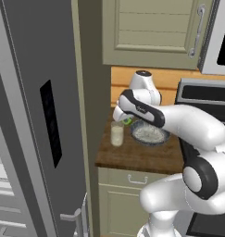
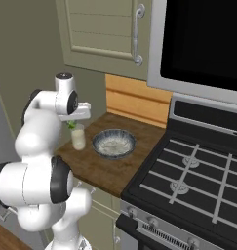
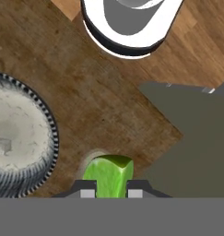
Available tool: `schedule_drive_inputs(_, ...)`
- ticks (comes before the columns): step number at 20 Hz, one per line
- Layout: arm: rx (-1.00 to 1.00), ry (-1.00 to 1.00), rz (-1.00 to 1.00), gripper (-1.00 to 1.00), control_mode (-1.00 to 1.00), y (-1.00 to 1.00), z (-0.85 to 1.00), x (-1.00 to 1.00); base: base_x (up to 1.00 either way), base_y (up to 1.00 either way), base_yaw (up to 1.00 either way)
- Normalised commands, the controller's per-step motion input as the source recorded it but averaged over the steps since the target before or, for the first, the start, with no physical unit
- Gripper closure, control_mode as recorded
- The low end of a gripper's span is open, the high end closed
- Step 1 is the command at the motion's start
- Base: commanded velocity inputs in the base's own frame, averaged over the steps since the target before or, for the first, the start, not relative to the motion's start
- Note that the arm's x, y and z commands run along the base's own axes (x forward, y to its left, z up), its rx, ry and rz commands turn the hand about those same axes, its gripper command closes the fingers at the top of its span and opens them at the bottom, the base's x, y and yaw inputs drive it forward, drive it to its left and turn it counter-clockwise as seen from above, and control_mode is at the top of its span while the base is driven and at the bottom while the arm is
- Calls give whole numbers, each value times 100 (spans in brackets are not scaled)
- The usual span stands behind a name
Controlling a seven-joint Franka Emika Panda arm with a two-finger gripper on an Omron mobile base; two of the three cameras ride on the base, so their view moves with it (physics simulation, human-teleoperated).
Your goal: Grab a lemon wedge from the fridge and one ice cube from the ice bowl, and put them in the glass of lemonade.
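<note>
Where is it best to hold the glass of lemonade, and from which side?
Grip the glass of lemonade across its straight upright wall, near the middle, coming level from the counter's front edge: it is open on top and holds liquid, and the ice bowl stands close beside it.

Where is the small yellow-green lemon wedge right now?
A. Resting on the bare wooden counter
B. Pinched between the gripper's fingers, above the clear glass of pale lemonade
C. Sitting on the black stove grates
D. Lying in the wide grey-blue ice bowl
B: the hand view shows the lemon wedge clamped in the gripper, and the left base view places it just over the rim of the glass of lemonade.
</note>
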Motion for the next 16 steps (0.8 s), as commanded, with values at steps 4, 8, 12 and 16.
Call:
schedule_drive_inputs(4, 0, -1, 3, 100, -100, 8, 0, 13, 0, 0, 0)
schedule_drive_inputs(8, 0, -4, 7, 100, -100, 3, 0, 0, 0, 0, 0)
schedule_drive_inputs(12, 0, -12, 1, 100, -100, 2, 0, -13, 0, 0, 0)
schedule_drive_inputs(16, 0, -12, 0, 100, -100, 18, -1, -16, 0, 0, 0)
